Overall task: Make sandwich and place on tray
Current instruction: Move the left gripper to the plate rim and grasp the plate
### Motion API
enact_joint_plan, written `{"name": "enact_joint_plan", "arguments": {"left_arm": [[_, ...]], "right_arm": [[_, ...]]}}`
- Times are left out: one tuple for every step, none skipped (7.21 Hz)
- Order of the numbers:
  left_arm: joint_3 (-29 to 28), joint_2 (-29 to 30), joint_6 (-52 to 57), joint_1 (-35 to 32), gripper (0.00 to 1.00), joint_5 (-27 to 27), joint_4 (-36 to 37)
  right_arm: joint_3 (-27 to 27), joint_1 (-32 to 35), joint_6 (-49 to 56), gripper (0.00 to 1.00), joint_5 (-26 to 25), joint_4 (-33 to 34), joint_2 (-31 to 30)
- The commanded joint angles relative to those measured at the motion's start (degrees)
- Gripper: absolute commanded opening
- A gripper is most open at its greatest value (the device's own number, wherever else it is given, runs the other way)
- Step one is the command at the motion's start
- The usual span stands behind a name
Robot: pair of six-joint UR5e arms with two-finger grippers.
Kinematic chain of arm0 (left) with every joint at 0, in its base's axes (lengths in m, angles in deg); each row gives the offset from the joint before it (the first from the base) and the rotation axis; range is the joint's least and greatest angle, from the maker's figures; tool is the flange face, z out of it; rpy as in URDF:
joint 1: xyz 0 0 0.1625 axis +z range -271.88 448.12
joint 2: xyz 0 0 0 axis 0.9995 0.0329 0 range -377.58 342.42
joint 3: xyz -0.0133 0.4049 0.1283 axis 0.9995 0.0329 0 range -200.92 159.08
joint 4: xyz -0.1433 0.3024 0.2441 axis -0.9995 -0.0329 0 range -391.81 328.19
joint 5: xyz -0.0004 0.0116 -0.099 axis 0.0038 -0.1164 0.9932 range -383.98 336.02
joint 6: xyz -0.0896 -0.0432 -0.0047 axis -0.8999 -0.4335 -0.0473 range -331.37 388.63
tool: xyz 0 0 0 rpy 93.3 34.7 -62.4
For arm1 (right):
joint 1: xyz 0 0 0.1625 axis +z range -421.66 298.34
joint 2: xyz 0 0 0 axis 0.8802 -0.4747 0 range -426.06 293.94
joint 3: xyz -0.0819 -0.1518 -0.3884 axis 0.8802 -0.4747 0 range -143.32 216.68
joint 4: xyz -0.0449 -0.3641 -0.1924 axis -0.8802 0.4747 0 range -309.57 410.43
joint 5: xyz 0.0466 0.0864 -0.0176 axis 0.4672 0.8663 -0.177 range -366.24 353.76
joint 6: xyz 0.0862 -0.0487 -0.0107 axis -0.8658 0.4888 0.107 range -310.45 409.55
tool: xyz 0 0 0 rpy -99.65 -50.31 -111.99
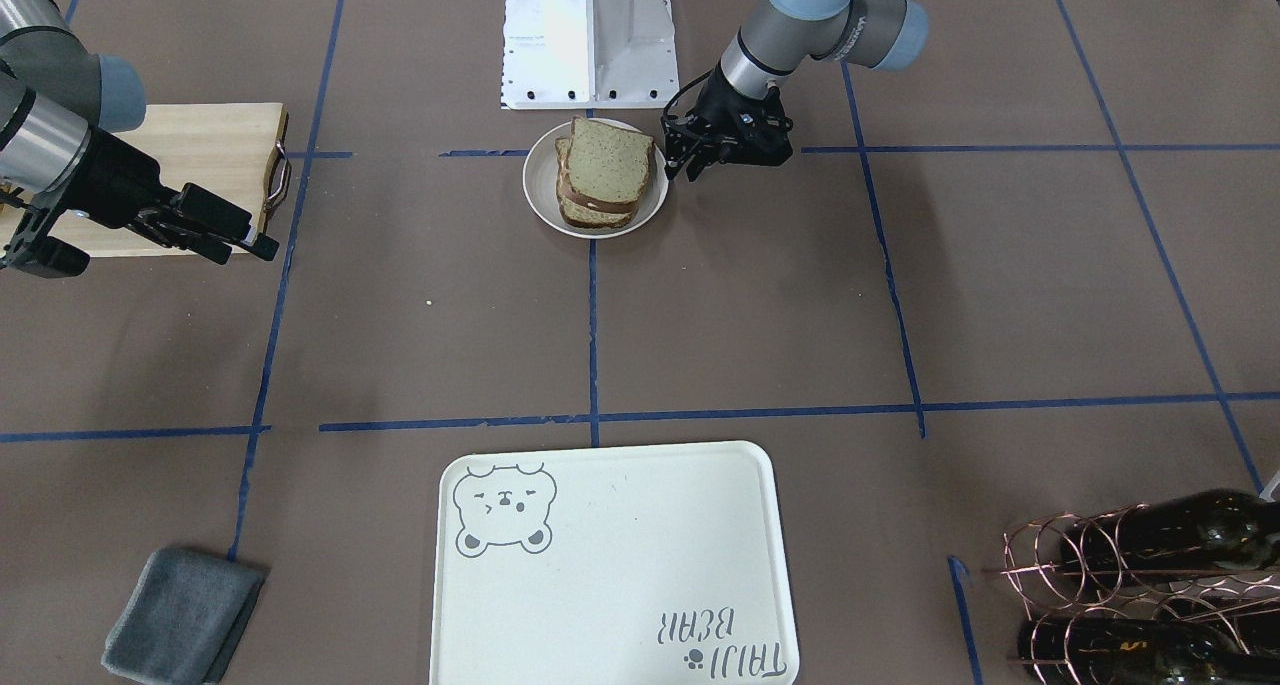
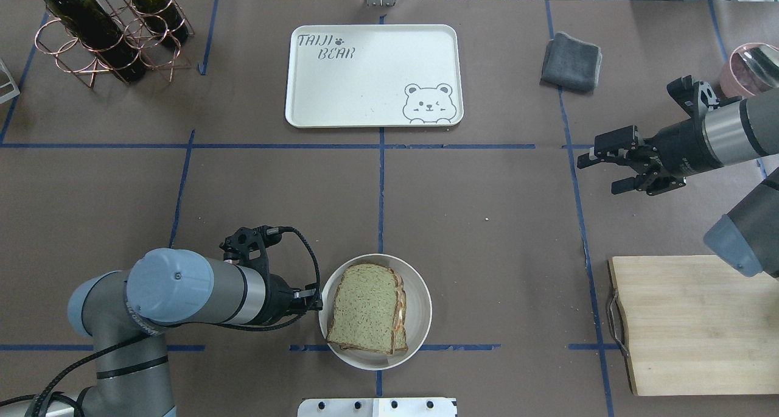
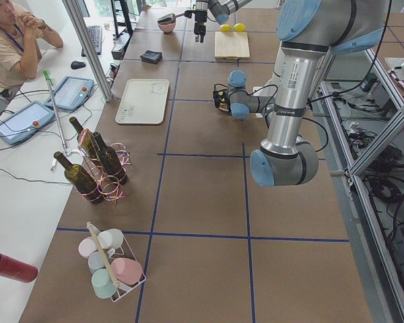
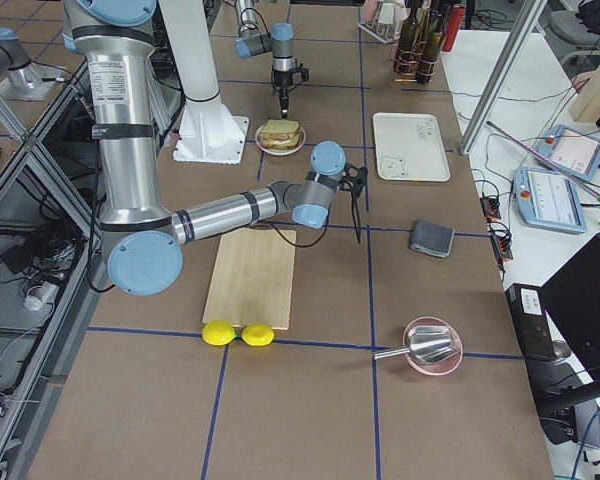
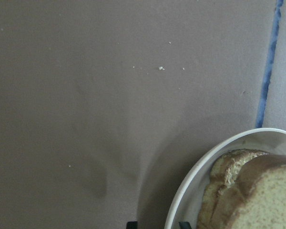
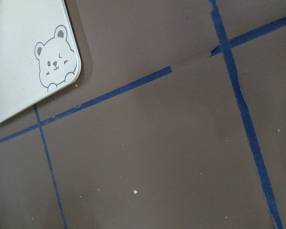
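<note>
The sandwich, two speckled bread slices with egg between them, lies on a round white plate at the near centre of the table. My left gripper sits low at the plate's left edge. In the left wrist view its two fingertips stand apart, with the plate rim between them. My right gripper is open and empty, above bare table at the right. The cream bear tray lies empty at the far centre.
A wooden cutting board lies at the near right. A folded grey cloth lies right of the tray. A wire rack with wine bottles stands at the far left. A pink bowl sits at the far right.
</note>
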Motion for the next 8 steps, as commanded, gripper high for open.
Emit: {"name": "enact_joint_plan", "arguments": {"left_arm": [[-1.22,1.31,0.0,0.71,0.39,0.02,-0.06],[-2.1,1.66,0.0,0.8,0.39,-0.06,-0.06],[-2.89,2.1,0.0,1.76,0.39,0.02,-0.06],[-2.98,2.19,0.0,2.03,0.39,0.02,-0.15],[-3.25,2.19,0.09,2.03,0.39,0.11,-0.24],[-3.25,2.36,0.09,2.12,0.28,0.11,-0.24],[-3.34,2.8,0.09,2.12,0.0,0.2,-0.33],[-3.16,2.98,0.0,2.12,0.0,0.29,-0.5]], "right_arm": [[-0.08,0.03,0.1,1.0,-0.03,-0.18,-0.16],[-0.08,0.03,0.1,1.0,-0.12,-0.18,-0.16],[-0.08,-0.06,0.1,1.0,-0.21,-0.18,-0.25],[-0.08,0.03,0.1,1.0,-0.12,-0.27,-0.34],[0.0,0.03,0.1,1.0,-0.03,-0.36,-0.51],[0.0,0.03,0.1,1.0,-0.03,-1.31,-0.95],[-0.08,0.03,0.1,1.0,-0.03,-1.41,-1.04],[-0.08,0.03,0.1,1.0,-0.03,-1.41,-1.04]]}}
